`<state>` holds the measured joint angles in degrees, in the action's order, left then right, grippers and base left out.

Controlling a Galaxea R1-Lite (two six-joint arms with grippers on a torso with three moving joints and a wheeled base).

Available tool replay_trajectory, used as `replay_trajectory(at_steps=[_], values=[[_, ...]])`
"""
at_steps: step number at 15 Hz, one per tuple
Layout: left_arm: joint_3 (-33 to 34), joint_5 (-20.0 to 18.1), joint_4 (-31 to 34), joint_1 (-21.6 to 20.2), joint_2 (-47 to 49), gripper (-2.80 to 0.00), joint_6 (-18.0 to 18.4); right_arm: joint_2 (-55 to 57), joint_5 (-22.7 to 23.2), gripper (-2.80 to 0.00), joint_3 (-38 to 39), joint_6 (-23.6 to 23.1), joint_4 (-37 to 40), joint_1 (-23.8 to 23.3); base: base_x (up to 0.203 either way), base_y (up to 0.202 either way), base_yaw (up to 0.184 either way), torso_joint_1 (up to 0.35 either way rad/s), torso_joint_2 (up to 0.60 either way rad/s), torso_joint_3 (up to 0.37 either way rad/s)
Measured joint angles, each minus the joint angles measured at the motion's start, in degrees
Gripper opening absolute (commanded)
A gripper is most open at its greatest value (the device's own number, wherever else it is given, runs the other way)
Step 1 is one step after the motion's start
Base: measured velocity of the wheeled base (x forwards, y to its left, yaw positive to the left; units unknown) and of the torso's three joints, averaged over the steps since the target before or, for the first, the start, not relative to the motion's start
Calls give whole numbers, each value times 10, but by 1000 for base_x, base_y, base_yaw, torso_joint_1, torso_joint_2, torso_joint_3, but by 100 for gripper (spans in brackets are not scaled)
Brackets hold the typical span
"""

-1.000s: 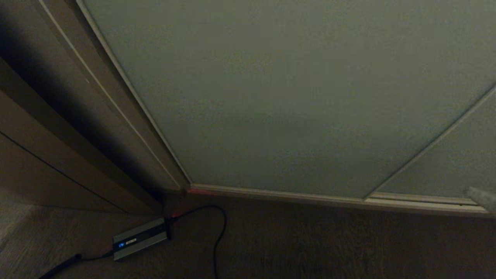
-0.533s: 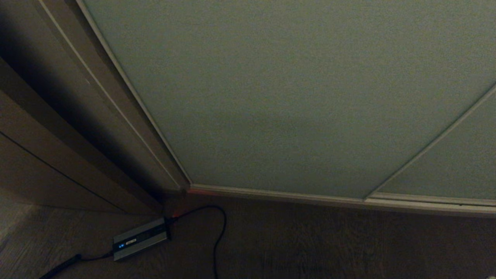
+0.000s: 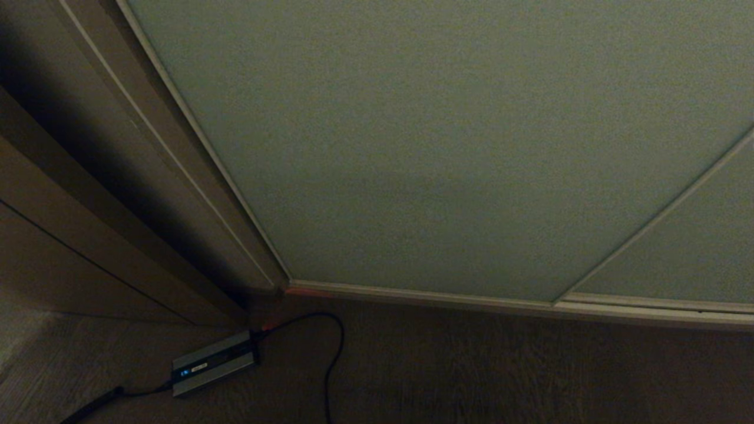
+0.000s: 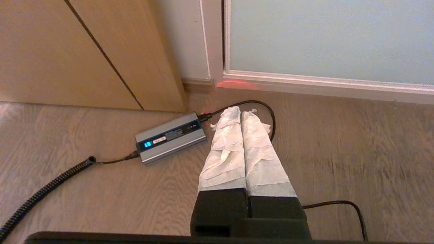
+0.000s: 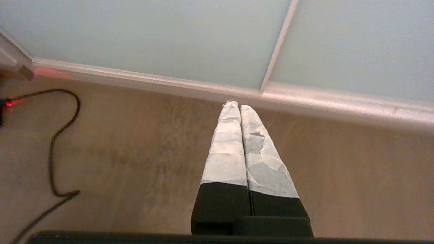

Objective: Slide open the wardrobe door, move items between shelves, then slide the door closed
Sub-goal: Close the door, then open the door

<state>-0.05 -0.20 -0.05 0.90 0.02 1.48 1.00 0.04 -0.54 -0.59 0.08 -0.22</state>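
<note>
The sliding wardrobe door [image 3: 447, 147] fills most of the head view, its pale grey-green panel drawn across the front and its cream frame strip [image 3: 424, 296] running along the wooden floor [image 3: 500, 371]. A second like panel [image 3: 695, 247] sits to its right; which overlaps which is hard to tell in this dim view. Left of it stands a brown wooden panel [image 3: 76, 235]. A grey power brick [image 4: 171, 138] with a black cable [image 4: 51, 184] lies on the floor. Both grippers hang over the floor: left gripper [image 4: 241, 112] near the brick, right gripper [image 5: 236, 105] before the frame strip, each with its 2 taped fingers pressed together, holding nothing.
</note>
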Motion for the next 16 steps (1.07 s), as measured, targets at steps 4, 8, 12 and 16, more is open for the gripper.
replay_trajectory(at_steps=[4, 8, 12, 16], values=[[0, 0, 0, 0, 0, -280, 0, -11, 10, -280, 5, -49, 4, 0, 0, 0, 0, 0, 0, 0], [0, 0, 0, 0, 0, -280, 0, -12, 8, -280, 5, -31, 5, 0, 0, 0, 0, 0, 0, 0], [0, 0, 0, 0, 0, -280, 0, -12, 5, -280, 5, -5, 4, 0, 0, 0, 0, 0, 0, 0], [0, 0, 0, 0, 0, -280, 0, -12, 6, -280, 5, -4, 4, 0, 0, 0, 0, 0, 0, 0]])
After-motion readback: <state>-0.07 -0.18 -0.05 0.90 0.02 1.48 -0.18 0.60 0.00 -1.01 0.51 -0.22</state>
